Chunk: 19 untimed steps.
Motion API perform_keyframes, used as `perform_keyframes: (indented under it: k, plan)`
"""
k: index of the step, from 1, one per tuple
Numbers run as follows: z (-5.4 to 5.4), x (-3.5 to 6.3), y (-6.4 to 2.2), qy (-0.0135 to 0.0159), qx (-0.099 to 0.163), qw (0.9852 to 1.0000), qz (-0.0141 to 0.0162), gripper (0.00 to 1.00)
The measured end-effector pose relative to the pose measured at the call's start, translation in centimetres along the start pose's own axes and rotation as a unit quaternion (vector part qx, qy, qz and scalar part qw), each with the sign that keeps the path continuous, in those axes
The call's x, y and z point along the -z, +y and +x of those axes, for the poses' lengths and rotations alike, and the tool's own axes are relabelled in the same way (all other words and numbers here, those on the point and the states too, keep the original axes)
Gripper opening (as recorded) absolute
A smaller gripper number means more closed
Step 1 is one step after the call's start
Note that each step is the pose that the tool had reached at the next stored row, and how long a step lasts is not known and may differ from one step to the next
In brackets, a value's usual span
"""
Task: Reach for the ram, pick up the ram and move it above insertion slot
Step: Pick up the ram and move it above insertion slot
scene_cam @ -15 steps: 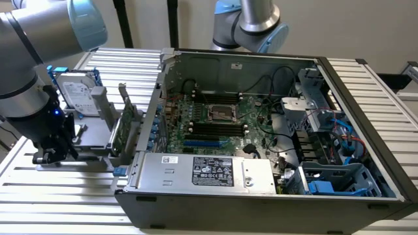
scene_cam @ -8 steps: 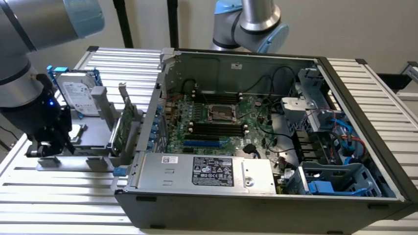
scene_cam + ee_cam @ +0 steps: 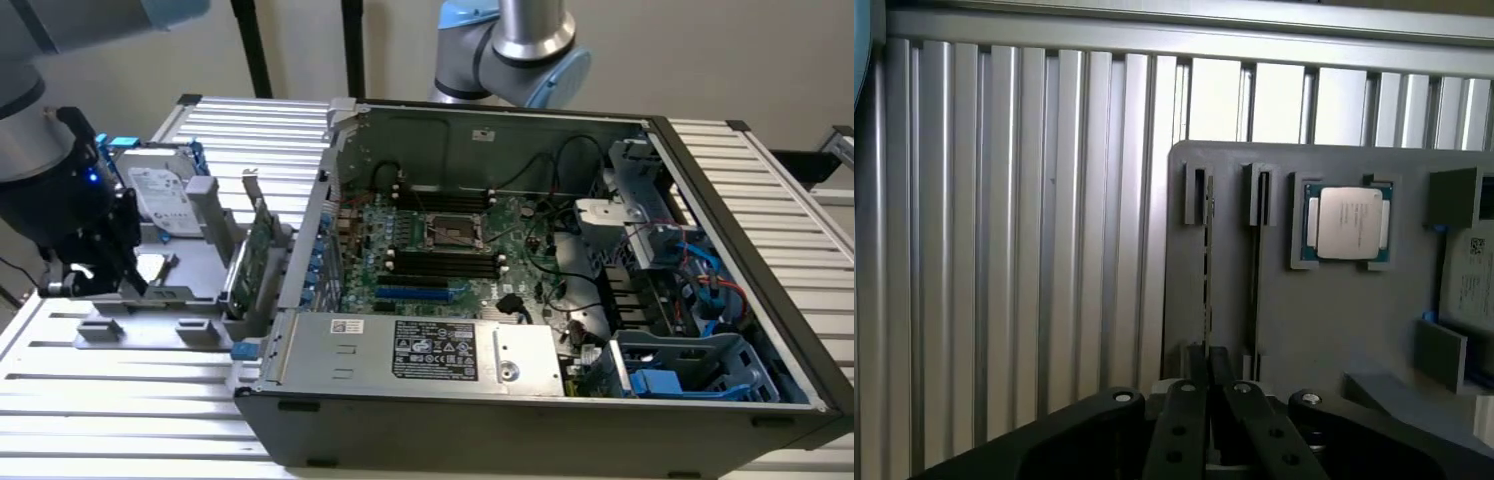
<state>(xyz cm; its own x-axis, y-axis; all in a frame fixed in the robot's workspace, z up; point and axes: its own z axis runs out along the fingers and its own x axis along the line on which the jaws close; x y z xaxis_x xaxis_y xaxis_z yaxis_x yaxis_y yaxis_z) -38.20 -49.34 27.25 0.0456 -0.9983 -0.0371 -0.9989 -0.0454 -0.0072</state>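
We see the open computer case (image 3: 534, 420) crowding the slatted table (image 3: 120, 400), with bare slats at its seven o'clock in the exterior view. At nine o'clock, the grey fixture (image 3: 1304, 330) holds the ram (image 3: 1206, 250) on edge. The gripper (image 3: 1208, 365) is at the ram's end, and it is closed. The power-supply label (image 3: 434, 352) is unreadable.

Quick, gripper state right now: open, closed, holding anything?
Gripper: closed; it is close over the gray tray, in line with the ram standing on edge there.
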Motion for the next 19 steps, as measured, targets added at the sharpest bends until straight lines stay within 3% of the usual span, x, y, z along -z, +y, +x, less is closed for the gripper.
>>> perform_keyframes:
  k: [5, 19]
  plan:
    - [0.0, 2.24, -1.56, 0.0, 0.0, 1.0, 0.0, 0.13]
    - [0.1, 8.57, -7.9, -0.0013, 0.0, 1.0, -0.0016, 0.13]
